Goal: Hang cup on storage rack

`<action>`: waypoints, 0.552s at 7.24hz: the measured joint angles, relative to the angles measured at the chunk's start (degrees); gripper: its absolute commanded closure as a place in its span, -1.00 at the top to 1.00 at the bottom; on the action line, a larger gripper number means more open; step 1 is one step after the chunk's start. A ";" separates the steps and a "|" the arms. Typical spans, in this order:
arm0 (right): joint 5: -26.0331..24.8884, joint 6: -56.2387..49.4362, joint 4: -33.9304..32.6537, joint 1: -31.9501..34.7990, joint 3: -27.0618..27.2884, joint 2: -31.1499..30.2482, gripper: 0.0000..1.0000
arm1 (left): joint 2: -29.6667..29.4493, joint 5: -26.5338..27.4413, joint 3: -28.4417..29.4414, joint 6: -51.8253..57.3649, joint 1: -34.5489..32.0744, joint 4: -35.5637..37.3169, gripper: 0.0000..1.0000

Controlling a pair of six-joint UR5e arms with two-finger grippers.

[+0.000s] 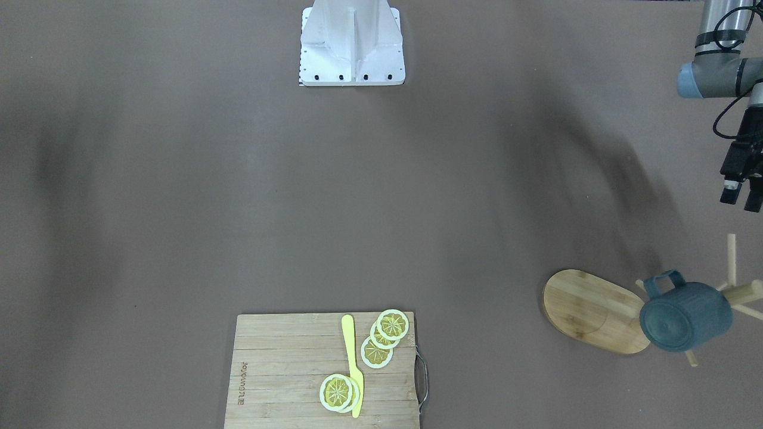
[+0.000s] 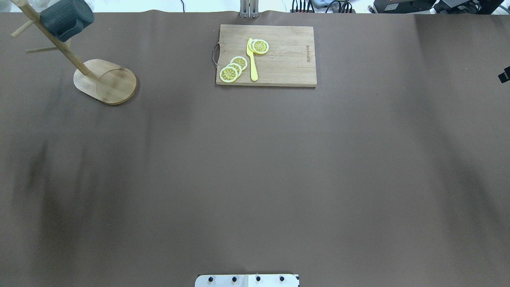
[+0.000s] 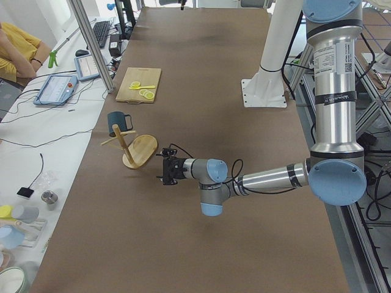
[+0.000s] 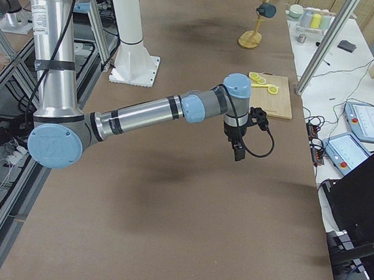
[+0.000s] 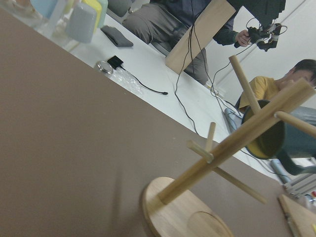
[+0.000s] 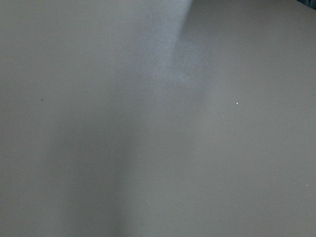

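The dark blue-grey cup (image 1: 685, 316) hangs with its open mouth over a peg of the wooden storage rack (image 1: 590, 310), free of both grippers. It also shows at the far left in the overhead view (image 2: 67, 20), on the rack (image 2: 105, 81). The left wrist view shows the cup's yellow inside (image 5: 269, 140) behind the rack's pole (image 5: 232, 148). My left gripper (image 1: 742, 199) is open and empty, a short way back from the rack, toward the robot. My right gripper (image 4: 238, 151) hangs above bare table at the other end; only a sliver shows in the overhead view (image 2: 505, 75), and I cannot tell its state.
A rectangular cutting board (image 1: 286, 369) with lemon slices (image 1: 377, 351) and a yellow knife (image 1: 353, 363) lies at the far middle edge. The robot's white base (image 1: 351, 47) stands at the near middle. People sit beyond the table's far edge (image 5: 296, 79).
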 measured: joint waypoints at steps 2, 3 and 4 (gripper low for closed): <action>-2.19 -0.10 -0.02 0.28 -0.17 -0.15 1.00 | 0.87 0.12 0.36 20.10 -3.10 9.36 0.97; -2.70 -0.29 -0.06 0.70 -0.24 -0.51 1.00 | 1.08 0.01 0.47 29.49 -5.14 13.45 0.97; -2.82 -0.48 -0.10 1.25 -0.45 -1.30 1.00 | 1.16 -0.32 0.40 37.49 -7.39 17.53 0.97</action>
